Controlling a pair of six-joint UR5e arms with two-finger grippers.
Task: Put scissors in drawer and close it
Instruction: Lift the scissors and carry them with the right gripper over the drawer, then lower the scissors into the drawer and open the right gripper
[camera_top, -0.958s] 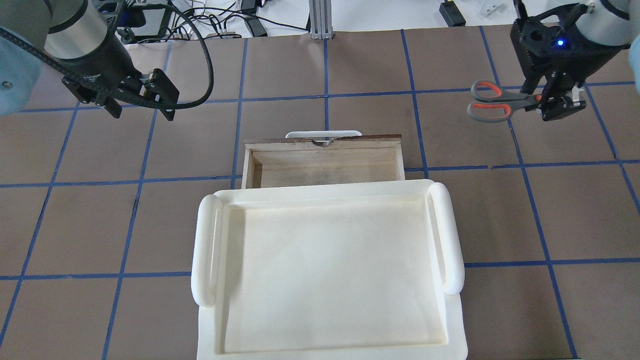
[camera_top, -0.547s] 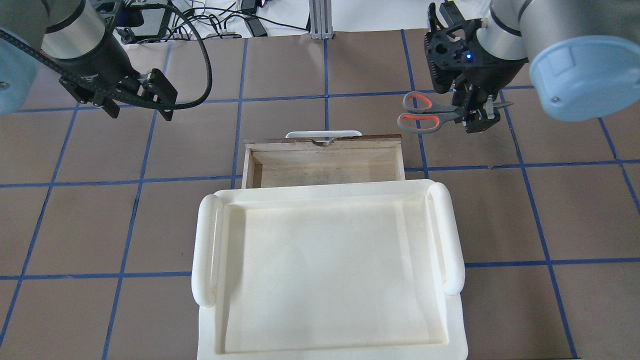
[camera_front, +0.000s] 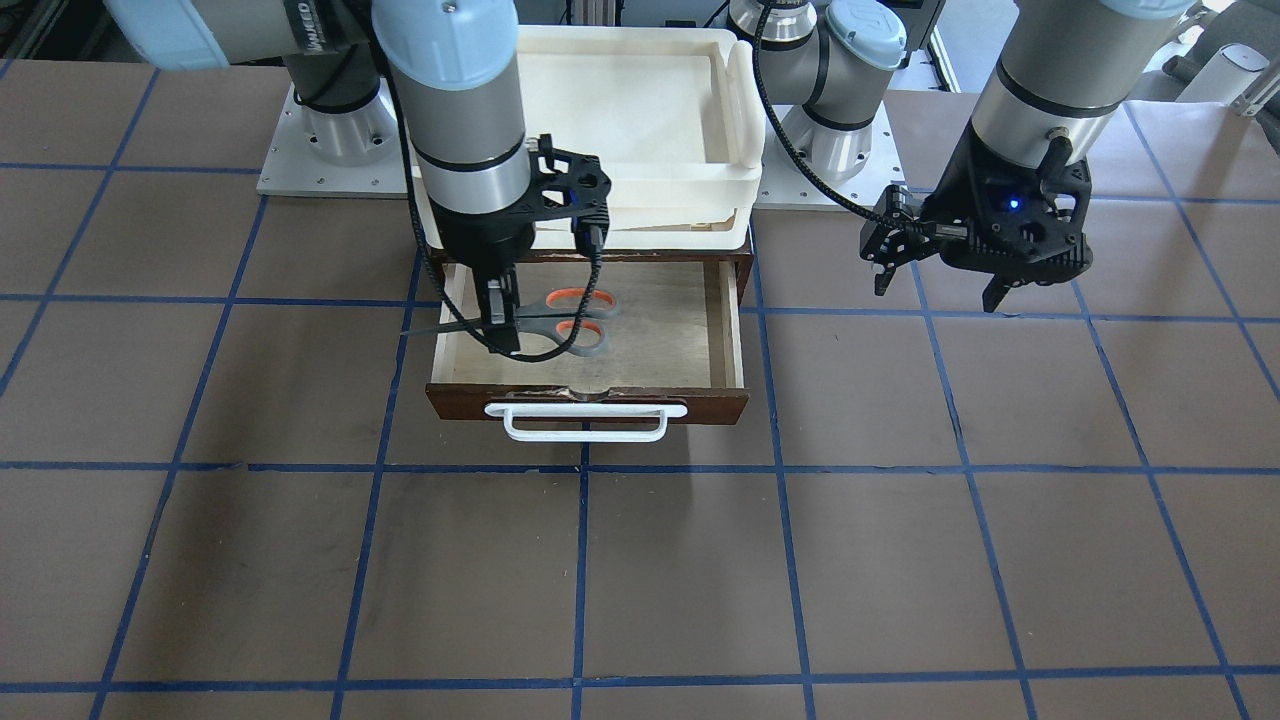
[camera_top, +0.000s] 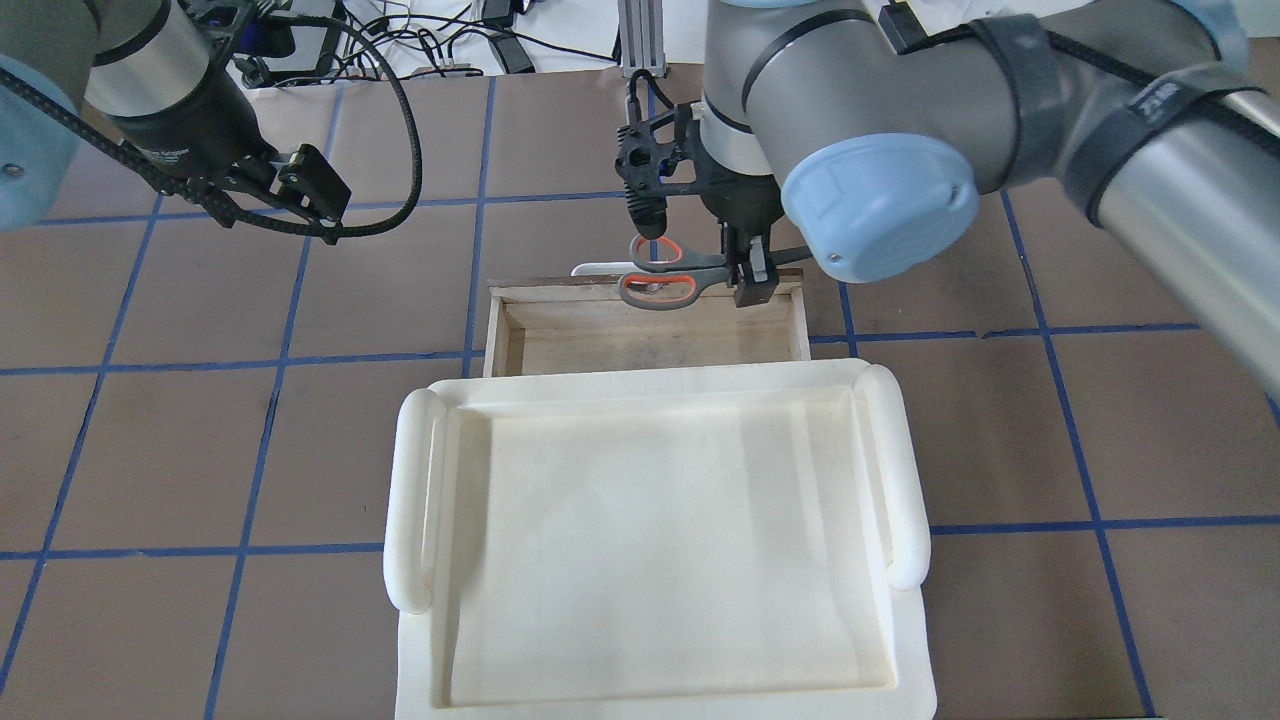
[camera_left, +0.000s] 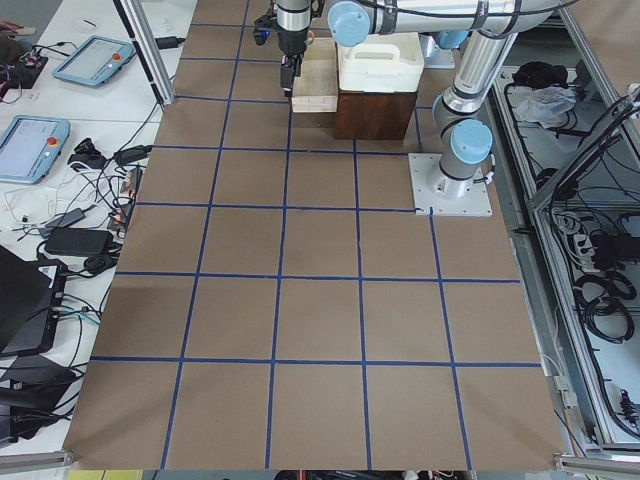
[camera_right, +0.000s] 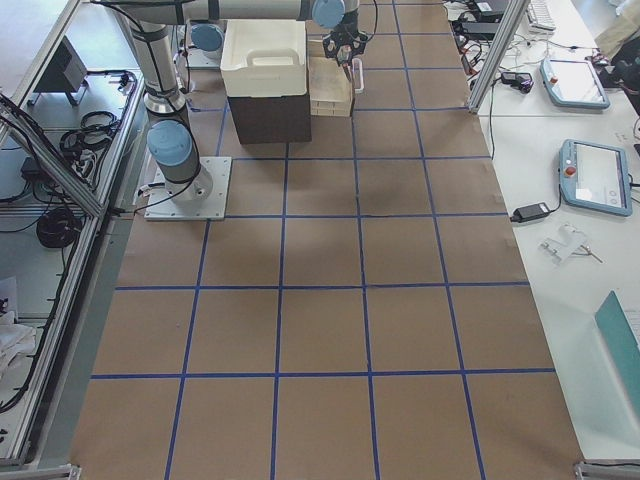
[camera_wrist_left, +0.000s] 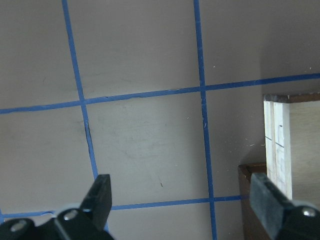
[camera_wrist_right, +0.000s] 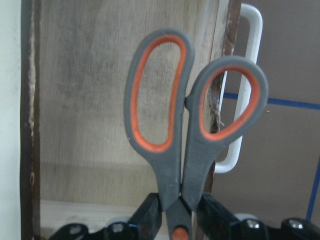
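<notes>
**Scissors (camera_front: 568, 322) clamped above the open drawer (camera_front: 672, 322)**

We see the right gripper (camera_front: 500, 336) clenched on the scissors near the pivot. The orange-lined loops point toward the drawer's middle, and the blade tips reach out past its side wall. In the right wrist view one loop hangs over the pale interior and the other over the front wall and white handle (camera_front: 585, 427). The left gripper (camera_front: 935, 290) hovers beside the drawer with its jaws spread and nothing between them. A white tray sits atop the cabinet on a brown table (camera_top: 1000, 430) gridded with blue tape. Benches alongside carry tablets (camera_right: 590, 175) and cables.
</notes>
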